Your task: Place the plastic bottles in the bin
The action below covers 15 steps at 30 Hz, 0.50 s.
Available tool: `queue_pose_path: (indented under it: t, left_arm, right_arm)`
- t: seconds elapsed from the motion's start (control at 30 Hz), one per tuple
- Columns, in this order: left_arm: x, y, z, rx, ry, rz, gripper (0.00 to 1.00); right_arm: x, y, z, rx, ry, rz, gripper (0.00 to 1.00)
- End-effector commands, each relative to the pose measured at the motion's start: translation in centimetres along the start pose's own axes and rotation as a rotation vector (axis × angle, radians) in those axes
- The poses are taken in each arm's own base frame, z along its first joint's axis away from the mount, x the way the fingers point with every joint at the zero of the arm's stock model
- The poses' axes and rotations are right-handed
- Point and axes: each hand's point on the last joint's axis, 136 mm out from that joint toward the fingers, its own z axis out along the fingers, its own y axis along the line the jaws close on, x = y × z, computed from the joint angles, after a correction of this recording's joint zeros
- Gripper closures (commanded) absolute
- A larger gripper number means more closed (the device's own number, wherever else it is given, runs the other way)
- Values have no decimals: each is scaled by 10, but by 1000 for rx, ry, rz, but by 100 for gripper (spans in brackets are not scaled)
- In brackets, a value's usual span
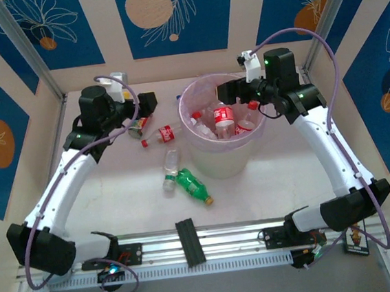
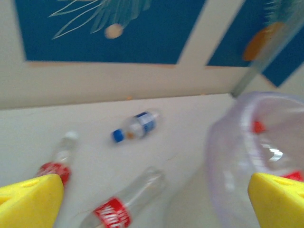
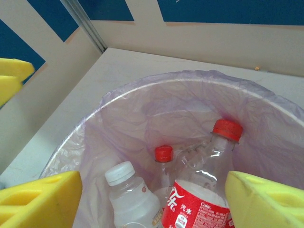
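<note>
One round bin [image 1: 214, 163], lined with one lilac bag [image 3: 190, 109], holds three bottles that can be counted in the right wrist view: two red-capped bottles [image 3: 164, 153] [image 3: 209, 190] and one white-capped bottle [image 3: 126, 187]. Five more lie on the table [image 1: 118, 208] outside it. These are two red-labelled bottles [image 2: 57, 164] [image 2: 118, 206], one blue-labelled bottle [image 2: 137, 126], one green bottle [image 1: 192, 185] with a yellow cap, and one clear bottle [image 1: 171, 163].

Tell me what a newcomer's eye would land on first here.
The lilac-lined bin in the middle of the table stands out first. It holds several bottles, and the right gripper is open above it. Next comes the green bottle, lying beside a clear bottle just near-left of the bin.
</note>
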Motion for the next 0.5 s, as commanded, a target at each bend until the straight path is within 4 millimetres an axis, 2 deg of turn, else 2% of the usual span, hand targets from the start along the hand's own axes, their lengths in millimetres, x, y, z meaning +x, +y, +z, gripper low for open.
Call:
queue_pose_path:
  t: [0.0,0.17,0.3,0.47]
  left_arm:
    - [28,44,19,-171,137,34,0]
    - [60,86,56,-270,264,54,0]
    - [84,110,87,-295,366,83,0]
    - [108,136,117,-321,471,104,0]
  right_arm:
    - [0,6,-14,-16,-17,3,16]
    - [4,3,-21,2,-13,9,8]
    - [9,0,-26,14,-9,17,7]
    - [15,-6,-31,36,-6,29,7]
